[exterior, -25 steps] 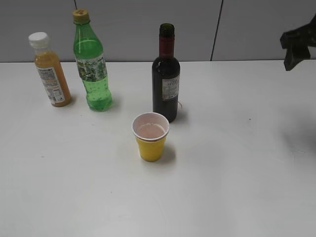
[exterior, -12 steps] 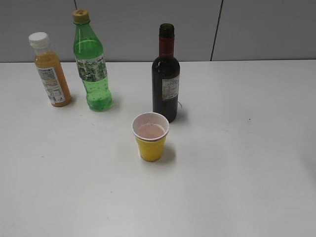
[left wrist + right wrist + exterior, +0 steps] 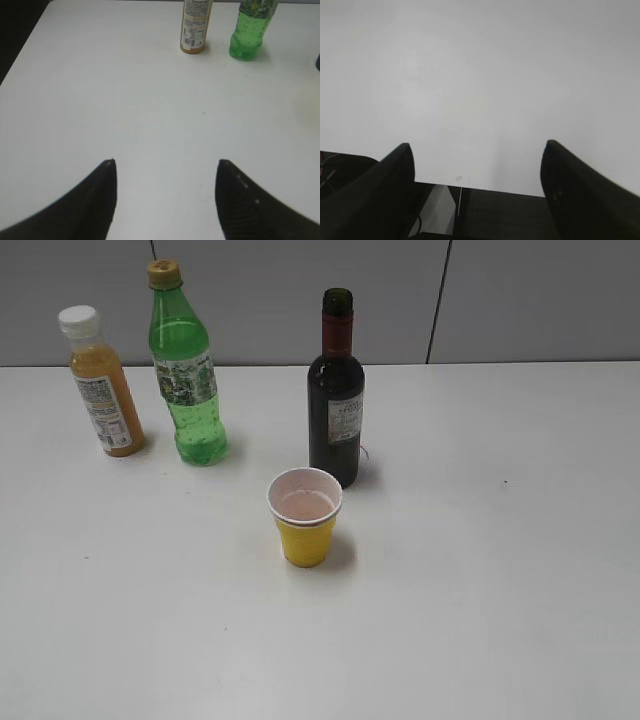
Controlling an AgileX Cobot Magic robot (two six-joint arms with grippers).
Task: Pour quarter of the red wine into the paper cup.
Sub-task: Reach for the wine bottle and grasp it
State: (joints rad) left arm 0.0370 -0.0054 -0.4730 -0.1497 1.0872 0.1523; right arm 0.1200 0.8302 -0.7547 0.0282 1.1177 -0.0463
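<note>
Along the far edge of the desk (image 3: 520,570), toward its far left corner, the orange juice bottle (image 3: 100,380) and the green soda bottle (image 3: 186,375) are standing side by side, out of the way because the task does not call for them. The left hand (image 3: 165,197) is hovering open over bare desk near the left side, its two fingers spread wide and holding nothing; both of those bottles are showing well ahead of it.

Toward the middle, the red wine (image 3: 337,400) is standing upright and uncapped, ready for tipping. The paper cup (image 3: 305,517) is sitting just in front of it, near but apart, so a short tilt would probably reach its mouth. The cup's inside is looking faintly pinkish, though whether any liquid is in it is hard to tell.

The right hand (image 3: 477,192) is also hanging open and empty, over the near edge of the desk, well apart from the wine.
</note>
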